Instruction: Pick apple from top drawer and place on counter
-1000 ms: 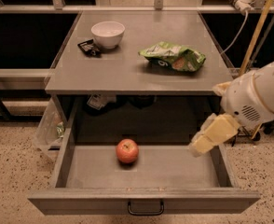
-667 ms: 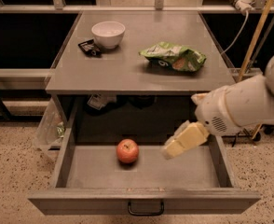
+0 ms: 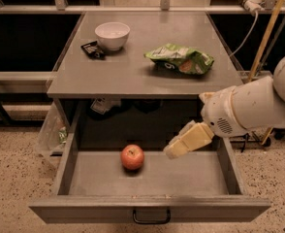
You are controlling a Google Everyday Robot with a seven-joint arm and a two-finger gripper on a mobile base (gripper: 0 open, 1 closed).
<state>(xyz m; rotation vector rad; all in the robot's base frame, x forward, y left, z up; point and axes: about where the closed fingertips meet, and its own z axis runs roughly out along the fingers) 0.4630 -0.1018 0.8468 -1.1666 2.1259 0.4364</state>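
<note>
While the gripper (image 3: 173, 151) hangs near the apple (image 3: 133, 157) in the top drawer (image 3: 147, 208) — its state I cannot tell — centre it above the apple, then descend.

The top drawer (image 3: 196, 178) is standing open from above, its floor lying bare around the apple (image 3: 133, 157); the gripper (image 3: 173, 152) is hanging just right of the apple, not touching it; on the counter (image 3: 133, 76), a white bowl (image 3: 112, 35), a dark packet (image 3: 92, 49) and a green bag (image 3: 180, 59) are crowding the back, leaving the front strip free.
</note>
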